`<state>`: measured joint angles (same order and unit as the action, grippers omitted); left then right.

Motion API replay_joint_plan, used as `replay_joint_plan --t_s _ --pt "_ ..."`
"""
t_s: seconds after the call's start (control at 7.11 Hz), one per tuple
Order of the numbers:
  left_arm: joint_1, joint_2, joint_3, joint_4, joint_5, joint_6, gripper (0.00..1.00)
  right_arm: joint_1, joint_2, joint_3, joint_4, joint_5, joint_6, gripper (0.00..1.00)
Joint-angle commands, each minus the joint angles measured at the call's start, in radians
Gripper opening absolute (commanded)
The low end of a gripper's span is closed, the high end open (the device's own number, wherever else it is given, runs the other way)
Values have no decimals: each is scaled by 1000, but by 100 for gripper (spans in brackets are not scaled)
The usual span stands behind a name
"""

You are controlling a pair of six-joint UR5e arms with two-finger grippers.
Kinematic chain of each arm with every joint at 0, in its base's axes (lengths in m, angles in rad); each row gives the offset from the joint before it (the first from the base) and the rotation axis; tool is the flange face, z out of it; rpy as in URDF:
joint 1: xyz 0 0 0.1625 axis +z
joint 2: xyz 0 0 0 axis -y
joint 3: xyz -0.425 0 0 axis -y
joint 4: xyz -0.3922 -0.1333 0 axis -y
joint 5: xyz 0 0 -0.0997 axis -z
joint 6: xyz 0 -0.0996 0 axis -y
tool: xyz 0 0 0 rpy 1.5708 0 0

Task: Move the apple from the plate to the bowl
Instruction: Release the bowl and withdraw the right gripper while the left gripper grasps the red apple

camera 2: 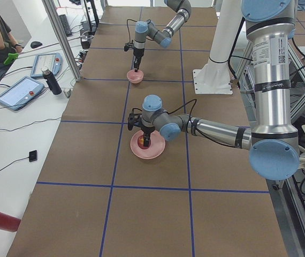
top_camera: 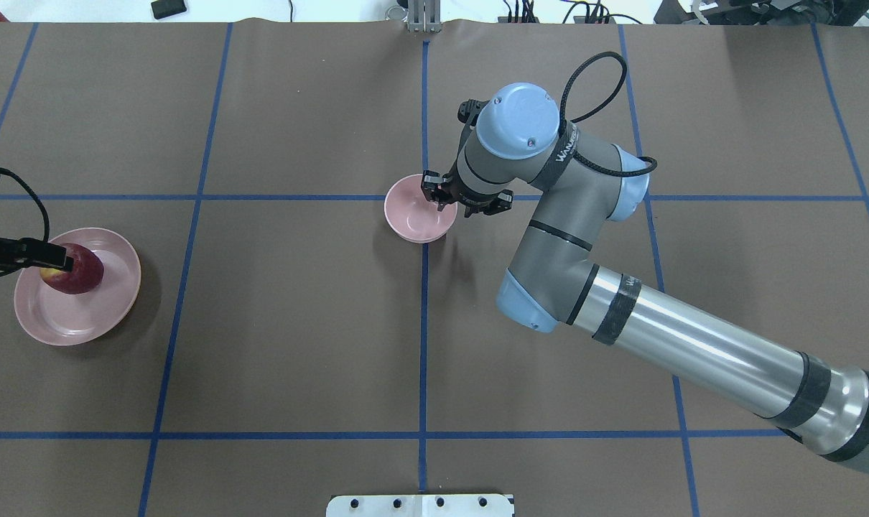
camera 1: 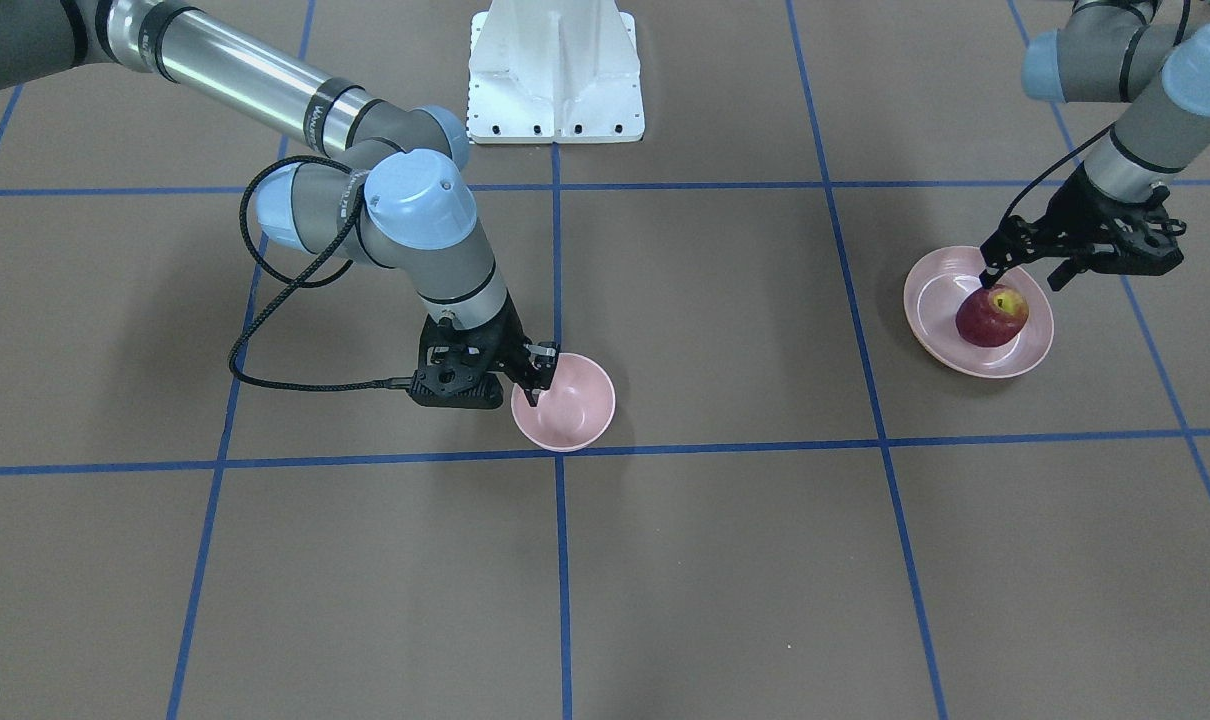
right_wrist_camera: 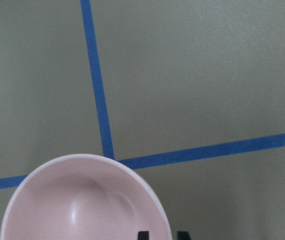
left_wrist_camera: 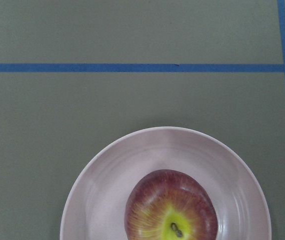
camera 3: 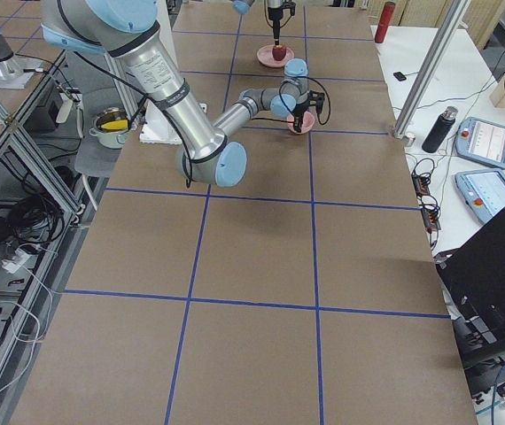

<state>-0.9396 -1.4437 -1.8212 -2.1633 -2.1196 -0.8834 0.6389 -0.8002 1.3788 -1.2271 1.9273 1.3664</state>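
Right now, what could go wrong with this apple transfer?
The apple lies loose on the shallow plate; the open left gripper could nudge it into rolling off. The right gripper straddles the bowl rim, so it may crowd the drop or tip the bowl.

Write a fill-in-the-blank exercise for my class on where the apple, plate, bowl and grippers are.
The apple lies on the ____.
The bowl is ____ inside.
The gripper at the bowl's rim belongs to the robot's ____ arm.
Missing words: plate; empty; right.
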Motion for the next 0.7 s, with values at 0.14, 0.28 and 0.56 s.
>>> replay_joint_plan --t_s 0.14,0.28,0.56 --pt "21 -23 37 0 32 -9 98 71 -167 168 -3 94 -68 100" --pt "22 -52 66 0 55 -9 98 85 -189 181 -2 116 -84 100" --pt "25 -90 111 0 63 -11 98 99 -217 187 0 133 -104 100"
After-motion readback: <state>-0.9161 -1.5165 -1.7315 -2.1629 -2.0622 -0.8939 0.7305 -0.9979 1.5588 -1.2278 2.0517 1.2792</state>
